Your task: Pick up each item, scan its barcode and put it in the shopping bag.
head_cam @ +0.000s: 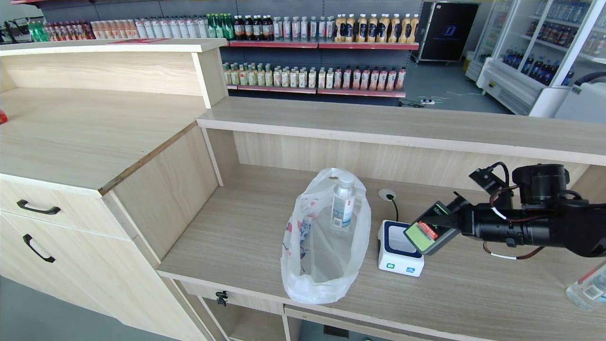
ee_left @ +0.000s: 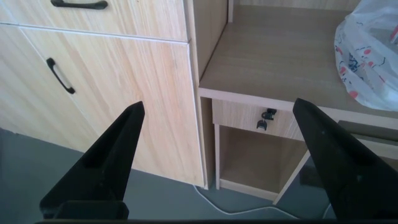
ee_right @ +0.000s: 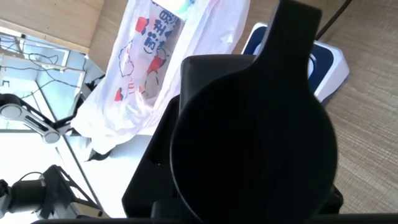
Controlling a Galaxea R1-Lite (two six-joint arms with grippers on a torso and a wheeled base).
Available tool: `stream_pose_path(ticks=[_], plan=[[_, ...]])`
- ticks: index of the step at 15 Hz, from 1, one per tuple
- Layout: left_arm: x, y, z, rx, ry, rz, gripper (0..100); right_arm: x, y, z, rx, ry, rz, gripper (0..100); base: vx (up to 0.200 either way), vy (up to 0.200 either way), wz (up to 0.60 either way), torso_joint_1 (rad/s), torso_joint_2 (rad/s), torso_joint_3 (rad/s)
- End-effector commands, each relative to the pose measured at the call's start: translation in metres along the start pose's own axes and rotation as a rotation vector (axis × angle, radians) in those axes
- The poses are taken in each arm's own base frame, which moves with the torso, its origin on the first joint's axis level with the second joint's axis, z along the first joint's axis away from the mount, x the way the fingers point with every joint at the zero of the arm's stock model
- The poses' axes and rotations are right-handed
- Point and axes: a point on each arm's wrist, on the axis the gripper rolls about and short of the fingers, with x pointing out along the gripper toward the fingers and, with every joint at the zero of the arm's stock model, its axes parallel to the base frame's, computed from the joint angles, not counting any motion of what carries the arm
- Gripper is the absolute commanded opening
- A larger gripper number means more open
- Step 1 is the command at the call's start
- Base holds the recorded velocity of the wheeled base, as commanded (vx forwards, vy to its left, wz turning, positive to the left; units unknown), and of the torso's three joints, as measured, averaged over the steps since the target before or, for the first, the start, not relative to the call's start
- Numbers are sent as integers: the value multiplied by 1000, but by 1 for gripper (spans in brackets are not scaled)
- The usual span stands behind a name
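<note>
Gripping a small dark box [head_cam: 424, 233] with a green face and a red label, the right gripper [head_cam: 442, 221] has its claw clamped on the item and holds it tilted at the right edge of the white barcode scanner [head_cam: 396, 259] on the wooden checkout counter [head_cam: 473, 293]. Just to the scanner's left, the white plastic shopping bag [head_cam: 303, 246] stands open with a clear water bottle [head_cam: 343, 201] upright inside it. A second bottle [head_cam: 589, 286] stands at the counter's right end, well apart from the bag. The left gripper [ee_left: 217, 106] hangs off the counter's front, beside the cabinet drawers [ee_left: 112, 62], its claw spread wide apart around nothing. Shelves of drinks [head_cam: 312, 52] line the shop behind.
</note>
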Motion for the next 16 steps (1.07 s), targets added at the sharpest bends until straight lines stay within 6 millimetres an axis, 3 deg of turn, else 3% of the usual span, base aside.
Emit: stream_pose_path(ticks=[1, 9, 10, 12, 14, 16], plan=[[0, 0, 0, -1, 0, 1, 100, 2, -1, -1, 3, 5, 3, 0, 0, 0, 0, 0, 0, 0], [0, 0, 0, 1, 0, 1, 100, -1, 3, 3, -30, -25, 13, 0, 0, 0, 0, 0, 0, 0], [0, 0, 0, -1, 0, 1, 100, -10, 13, 8, -59, -52, 17, 0, 0, 0, 0, 0, 0, 0], [0, 0, 0, -1, 0, 1, 100, -70, 68, 16, -326, -202, -8, 0, 0, 0, 0, 0, 0, 0], [0, 0, 0, 1, 0, 1, 100, -111, 97, 9, -495, -314, -269, 0, 0, 0, 0, 0, 0, 0], [0, 0, 0, -1, 0, 1, 100, -120, 109, 1, -488, -319, -590, 0, 0, 0, 0, 0, 0, 0]])
